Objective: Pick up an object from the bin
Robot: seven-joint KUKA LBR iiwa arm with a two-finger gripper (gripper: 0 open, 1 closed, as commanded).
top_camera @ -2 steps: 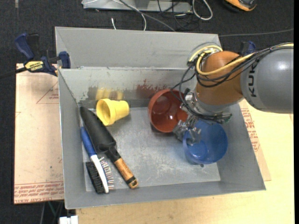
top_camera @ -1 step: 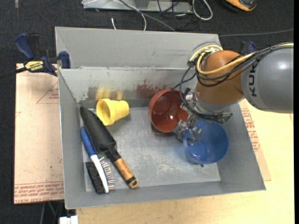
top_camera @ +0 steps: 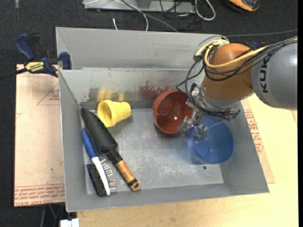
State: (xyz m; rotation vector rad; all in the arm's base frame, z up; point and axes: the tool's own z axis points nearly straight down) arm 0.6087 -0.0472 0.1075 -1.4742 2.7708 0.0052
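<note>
Grey metal bin (top_camera: 156, 174) on a pale tabletop (top_camera: 189, 215), looked down on from above. Saw the pincer (top_camera: 195, 125) low inside, at the meeting of two vessels. Just left of it, touching or nearly so, noted a red-brown round bowl (top_camera: 166, 111); just below and right of it, a translucent blue plastic bowl (top_camera: 215, 145). Could not tell the pincer's state: apart, together or clamped on a rim. Well off to its left, found a yellow plastic cup (top_camera: 113, 112) on its side, a black-bladed tool with an orange handle (top_camera: 113, 155) and a black-bristled brush with a blue-and-white handle (top_camera: 97, 171).
</note>
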